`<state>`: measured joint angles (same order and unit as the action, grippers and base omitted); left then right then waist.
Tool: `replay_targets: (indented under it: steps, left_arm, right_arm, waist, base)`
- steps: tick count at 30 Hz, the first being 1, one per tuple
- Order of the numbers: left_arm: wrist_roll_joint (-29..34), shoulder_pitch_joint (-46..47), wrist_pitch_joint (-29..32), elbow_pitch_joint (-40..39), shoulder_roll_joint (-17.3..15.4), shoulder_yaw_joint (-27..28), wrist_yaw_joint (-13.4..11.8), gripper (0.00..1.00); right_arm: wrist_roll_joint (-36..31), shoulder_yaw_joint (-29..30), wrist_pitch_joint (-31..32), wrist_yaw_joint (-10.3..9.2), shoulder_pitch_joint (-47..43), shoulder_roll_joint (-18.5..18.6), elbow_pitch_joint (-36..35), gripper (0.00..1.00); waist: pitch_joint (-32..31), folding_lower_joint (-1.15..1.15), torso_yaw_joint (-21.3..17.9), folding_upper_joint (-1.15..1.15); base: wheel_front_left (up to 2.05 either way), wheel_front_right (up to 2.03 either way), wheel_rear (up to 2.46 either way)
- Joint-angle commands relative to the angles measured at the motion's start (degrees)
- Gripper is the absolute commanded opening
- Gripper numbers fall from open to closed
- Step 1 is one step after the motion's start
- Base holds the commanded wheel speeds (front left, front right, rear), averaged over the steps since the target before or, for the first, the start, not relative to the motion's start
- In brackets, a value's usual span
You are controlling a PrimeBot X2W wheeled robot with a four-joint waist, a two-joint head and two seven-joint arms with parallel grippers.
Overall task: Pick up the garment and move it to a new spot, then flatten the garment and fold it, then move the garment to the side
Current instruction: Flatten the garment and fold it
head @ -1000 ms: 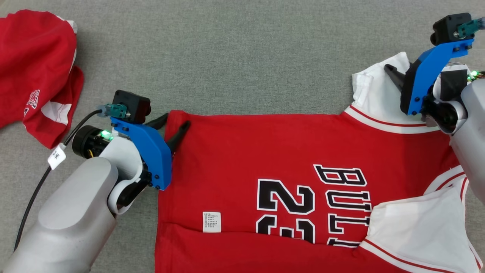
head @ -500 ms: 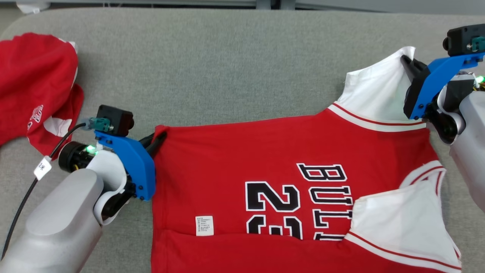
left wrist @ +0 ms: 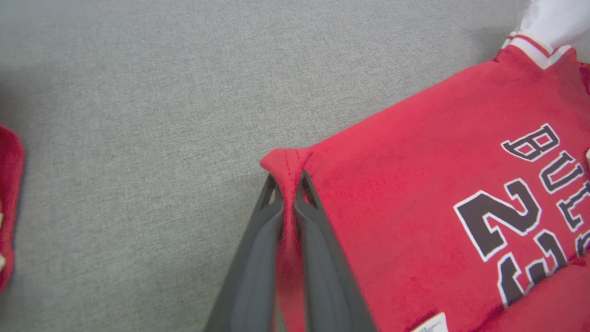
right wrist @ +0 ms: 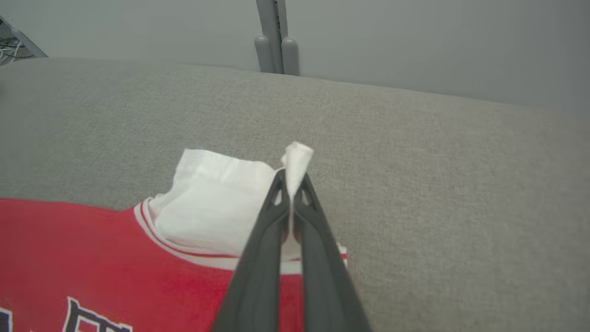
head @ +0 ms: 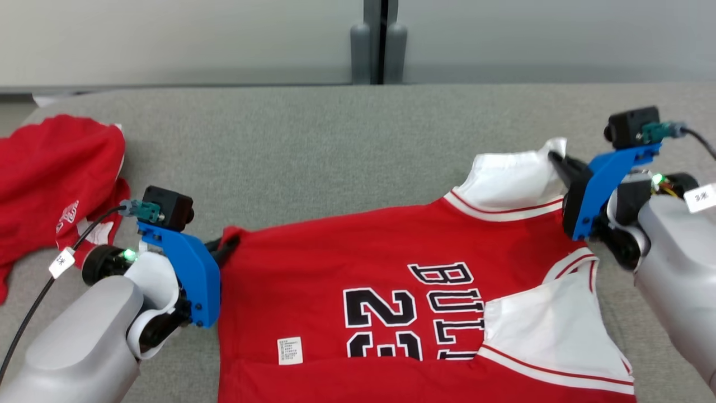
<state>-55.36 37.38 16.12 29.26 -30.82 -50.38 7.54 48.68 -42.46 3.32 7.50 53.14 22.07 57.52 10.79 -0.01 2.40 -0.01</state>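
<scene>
The garment is a red jersey with white sleeves and black lettering, spread over the grey table with its near part folded up. My left gripper is shut on its red far-left corner, the cloth pinched between both fingers. My right gripper is shut on the tip of the white sleeve at the far right, lifting that corner off the table. Seen from the right wrist, the sleeve bunches up beside the fingers.
A second red garment lies crumpled at the table's far left. The grey table stretches bare behind the jersey to its back edge. A grey wall with a vertical post stands behind it.
Both grippers closed from open onto the jersey's far corners and are lifting them. The head camera has tilted up, bringing the table's back edge and the wall into view.
</scene>
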Motion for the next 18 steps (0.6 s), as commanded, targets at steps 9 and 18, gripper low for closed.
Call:
replay_targets:
  steps: [9,18]
  left_arm:
    - [-9.65,-1.73,11.29,-5.39,-5.21,-4.05,-0.1,0.0]
    - [-17.07,-3.35,19.11,-7.19,-7.76,-6.43,-0.1,0.0]
  right_arm:
    - [3.58,-5.35,3.51,-0.01,-6.23,3.29,-5.67,0.0]
    - [8.18,-10.31,10.28,-0.01,-11.51,7.11,-12.33,0.0]
  waist:
    - [-6.32,0.01,-2.95,0.01]
    - [-8.79,0.01,-4.2,0.01]
  base:
    - [0.0,0.0,0.0]
    - [0.0,0.0,0.0]
